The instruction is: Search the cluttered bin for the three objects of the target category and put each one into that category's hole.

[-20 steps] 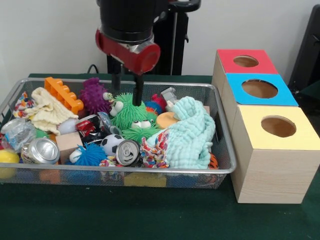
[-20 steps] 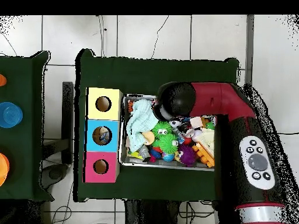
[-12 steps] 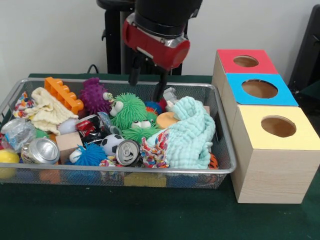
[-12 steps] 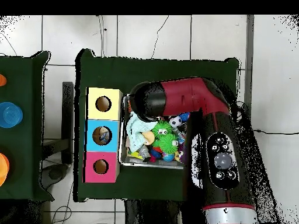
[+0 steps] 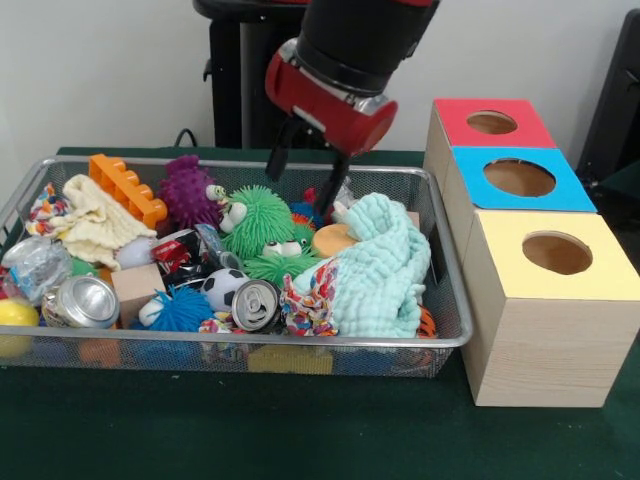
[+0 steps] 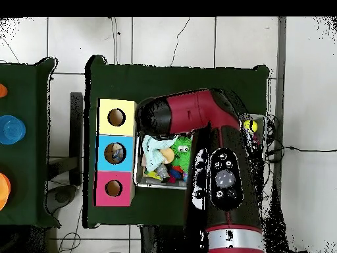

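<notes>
Front view
End effector: the end effector (image 5: 308,180) hung high over the front half of the bin, at about 12 o'clock from the green fuzzy toy (image 5: 257,222). Its two black fingers (image 5: 334,186) were spread apart and held nothing.
Bin: the wire bin (image 5: 452,300) sat on the green desk (image 5: 300,430) and was packed full.
Things in the bin: a mint cloth (image 5: 380,270) lay at 3 o'clock from the green fuzzy toy. A purple fuzzy toy (image 5: 188,190) sat at 10 o'clock from it, an orange brick (image 5: 127,187) past that, and a blue spiky ball (image 5: 182,310) at 7 o'clock. A soda can (image 5: 254,302) lay at 6 o'clock and a second can (image 5: 84,302) at the bin's 9 o'clock end.
Boxes: the red box (image 5: 490,122), blue box (image 5: 520,178) and yellow box (image 5: 556,252) stood in a row at 3 o'clock from the bin, each with a round hole.
Task's thing: I could not tell which kind was wanted. One thing lay in the blue box; the other toys, cans and cloths were in the bin.

Overhead view
Arm: the red arm (image 6: 224,171) covered most of the bin; the end effector was hidden under it.
Doing it well: I think it should pick one thing on top, go straight down with fingers wide, and keep clear of the cloth.
</notes>
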Action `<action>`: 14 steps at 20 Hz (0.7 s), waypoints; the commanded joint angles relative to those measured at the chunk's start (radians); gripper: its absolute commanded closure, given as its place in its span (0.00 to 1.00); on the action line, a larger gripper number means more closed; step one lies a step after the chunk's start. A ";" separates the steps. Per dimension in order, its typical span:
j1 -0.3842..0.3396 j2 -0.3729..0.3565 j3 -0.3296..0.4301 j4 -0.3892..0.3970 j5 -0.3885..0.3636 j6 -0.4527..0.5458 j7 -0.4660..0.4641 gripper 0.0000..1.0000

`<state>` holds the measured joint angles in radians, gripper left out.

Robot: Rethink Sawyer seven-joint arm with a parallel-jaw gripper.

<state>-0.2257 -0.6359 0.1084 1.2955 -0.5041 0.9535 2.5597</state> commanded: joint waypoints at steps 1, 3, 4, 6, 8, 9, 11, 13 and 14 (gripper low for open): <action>-0.144 0.127 -0.019 0.005 0.031 -0.175 0.084 0.00; -0.181 0.129 -0.007 0.024 0.029 -0.262 0.063 0.00; -0.198 0.134 0.002 0.028 0.033 -0.285 0.047 0.00; -0.255 0.156 0.045 0.030 0.046 -0.332 -0.022 0.00; -0.314 0.189 0.098 0.023 0.049 -0.388 -0.097 0.00; -0.351 0.210 0.137 0.021 0.047 -0.429 -0.141 0.00; -0.391 0.229 0.189 0.024 0.047 -0.472 -0.180 0.00; -0.418 0.237 0.233 0.030 0.054 -0.486 -0.198 0.00; -0.425 0.242 0.247 0.029 0.055 -0.487 -0.202 0.00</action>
<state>-0.5685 -0.4953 0.1630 1.2946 -0.4746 0.5388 2.5595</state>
